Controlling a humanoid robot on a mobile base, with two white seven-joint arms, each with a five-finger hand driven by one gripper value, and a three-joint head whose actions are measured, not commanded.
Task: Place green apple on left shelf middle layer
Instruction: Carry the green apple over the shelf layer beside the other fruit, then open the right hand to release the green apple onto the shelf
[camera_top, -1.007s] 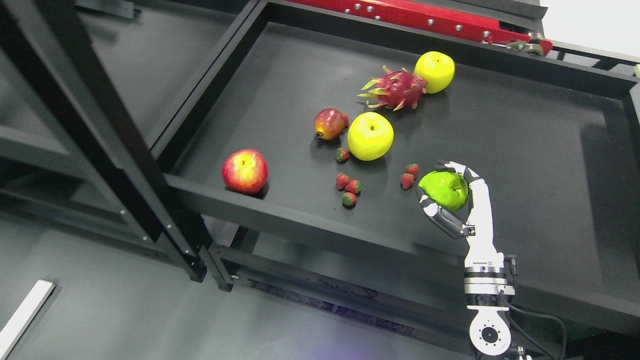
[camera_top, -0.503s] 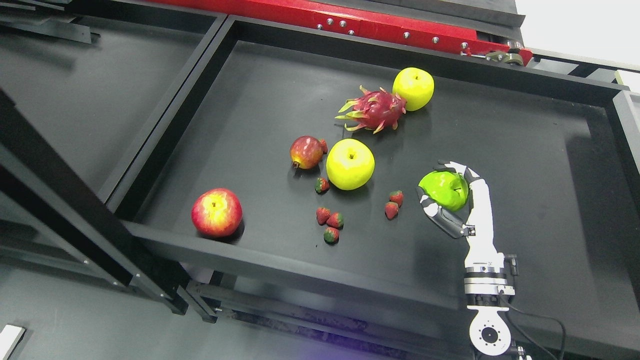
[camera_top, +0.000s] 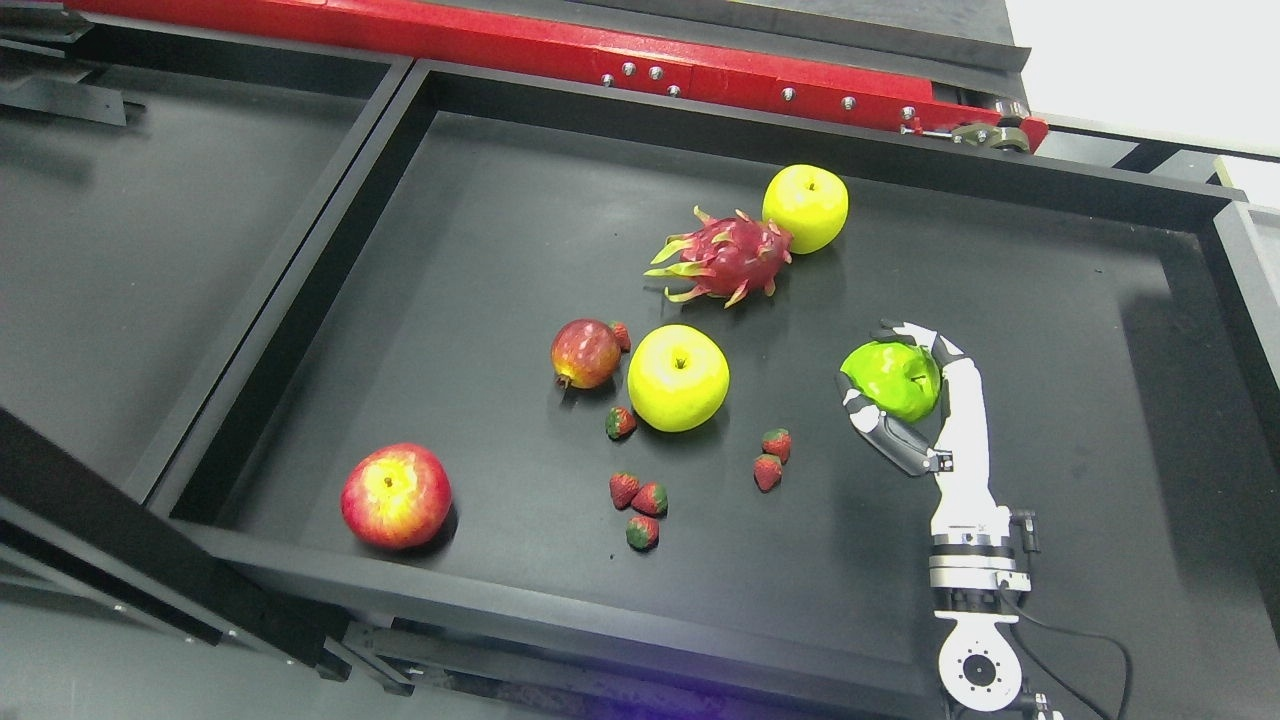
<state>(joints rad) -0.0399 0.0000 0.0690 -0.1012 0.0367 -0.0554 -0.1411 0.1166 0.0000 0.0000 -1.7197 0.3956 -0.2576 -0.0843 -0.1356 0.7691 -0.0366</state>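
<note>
The green apple (camera_top: 893, 380) sits in my right hand (camera_top: 868, 362), fingers curled over its top and the thumb under its left side. The white forearm rises from the bottom edge at the right. Hand and apple hover over the right half of a black tray-like shelf (camera_top: 560, 610), right of two strawberries (camera_top: 772, 458). A second dark shelf surface (camera_top: 130, 230) lies to the left, beyond the tray's left rim. My left arm is out of view.
On the tray lie two yellow apples (camera_top: 678, 377) (camera_top: 805, 208), a dragon fruit (camera_top: 725, 258), a small red fruit (camera_top: 585, 353), a red apple (camera_top: 396, 496) and several strawberries (camera_top: 640, 500). A red beam (camera_top: 520, 45) runs along the back. A black post (camera_top: 120, 540) crosses the lower left.
The camera has moved: the whole scene slid down and to the left. My hand keeps its place in the picture with the apple, now farther from the two strawberries.
</note>
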